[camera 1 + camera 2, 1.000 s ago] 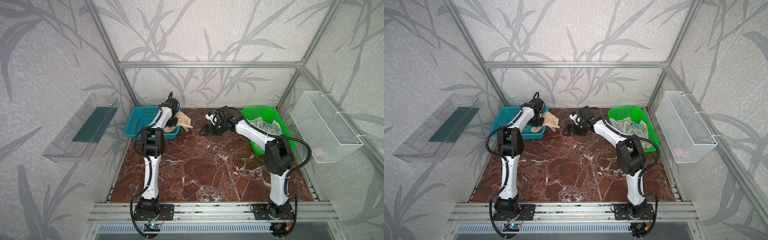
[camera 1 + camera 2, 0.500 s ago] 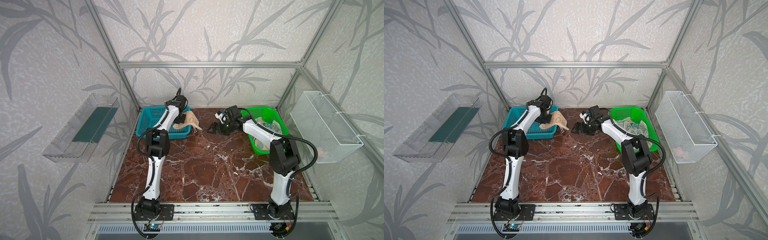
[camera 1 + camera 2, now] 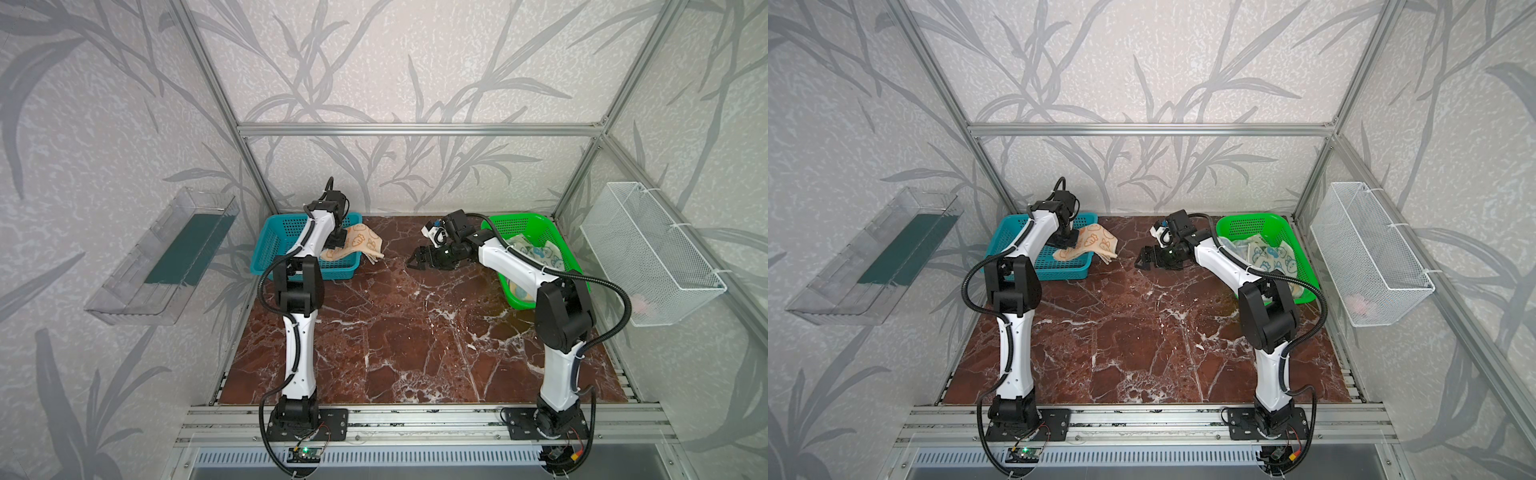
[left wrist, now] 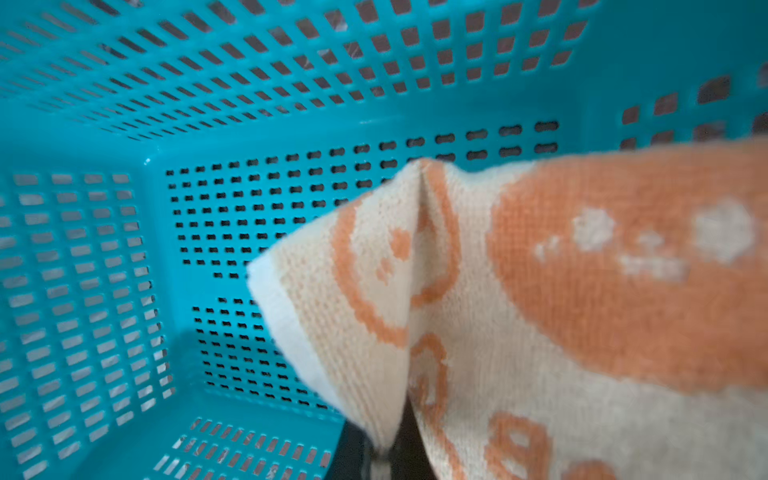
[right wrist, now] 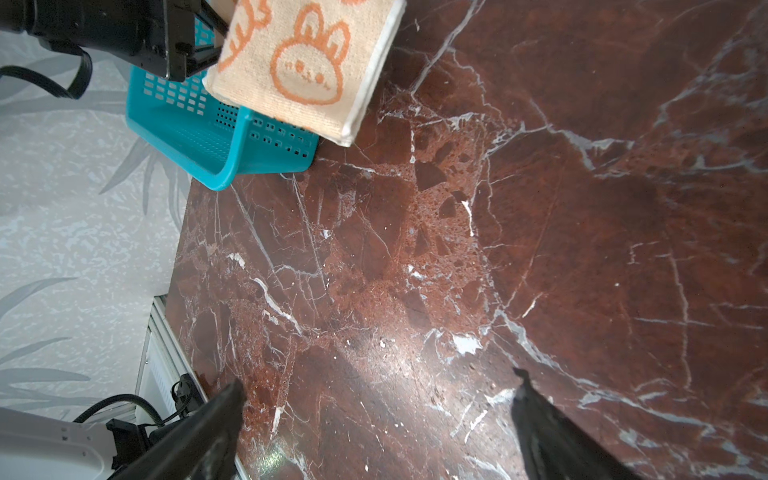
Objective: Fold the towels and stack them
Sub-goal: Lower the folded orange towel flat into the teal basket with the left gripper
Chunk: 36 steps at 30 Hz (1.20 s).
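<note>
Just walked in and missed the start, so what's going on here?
The left gripper is shut on a peach-orange bunny-print terry towel, apparently folded, and holds it over the rim of the blue perforated plastic basket. The right gripper hangs open and empty above the red marble tabletop, pointing toward that towel. Cream-and-blue towels lie in the green perforated plastic basket.

Towels: one peach towel at the left pincer. The cream-and-blue towels behind the right pincer number at least two; the heap is too crumpled to count.
Plastic baskets: two. The blue basket is under the left pincer, the green basket behind the right pincer.
Wall bins: two, a clear tray and a wire basket.
</note>
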Available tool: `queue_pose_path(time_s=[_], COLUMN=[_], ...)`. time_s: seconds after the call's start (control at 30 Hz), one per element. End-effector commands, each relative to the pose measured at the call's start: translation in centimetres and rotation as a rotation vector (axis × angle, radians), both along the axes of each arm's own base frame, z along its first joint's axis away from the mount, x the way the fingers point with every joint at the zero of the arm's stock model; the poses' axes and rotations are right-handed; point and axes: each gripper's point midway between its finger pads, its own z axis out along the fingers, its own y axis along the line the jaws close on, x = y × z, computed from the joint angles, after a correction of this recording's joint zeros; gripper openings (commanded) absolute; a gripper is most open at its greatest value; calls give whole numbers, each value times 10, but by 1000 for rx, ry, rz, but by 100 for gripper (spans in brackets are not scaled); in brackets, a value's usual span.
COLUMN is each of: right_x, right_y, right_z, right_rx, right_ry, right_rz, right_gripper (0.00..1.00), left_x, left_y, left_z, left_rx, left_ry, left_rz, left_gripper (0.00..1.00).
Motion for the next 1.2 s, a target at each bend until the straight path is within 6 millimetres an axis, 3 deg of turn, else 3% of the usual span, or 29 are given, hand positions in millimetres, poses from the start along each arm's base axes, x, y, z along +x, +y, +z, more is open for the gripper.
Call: queue_pose_path(time_s=[0.0,0.2,0.43,0.63,0.77,1.03,1.17], right_x=[1,4,5,8,12,25,36], right_y=[-3,0,-9,-24,-34,-13,4], right_z=[-9,-13,-21,-30,-34,-24,-18], right_rx=[-87,-95,-123,-154,-137,-48,-27], right_ry=[1,19,42,65,72,5,-24], right_rz=[2,-15,-49,-89,-140,-102,-105], right_gripper=[99,99,99,99,99,99,99], left_x=[-3,-2,9,13,18,22,21], left_y=[1,-31,-107,-160,-190,-179,-177], left_z=[6,-6,-6,-11,-2,61,77], left_rx=[17,-76,-237,-281,-377,-392,-404], left_ry=[-1,13,-10,-19,-57,-182,-208], left_rz=[-20,-41,-121,-164,-150,-145,-155], left_gripper=[0,0,0,0,0,0,0])
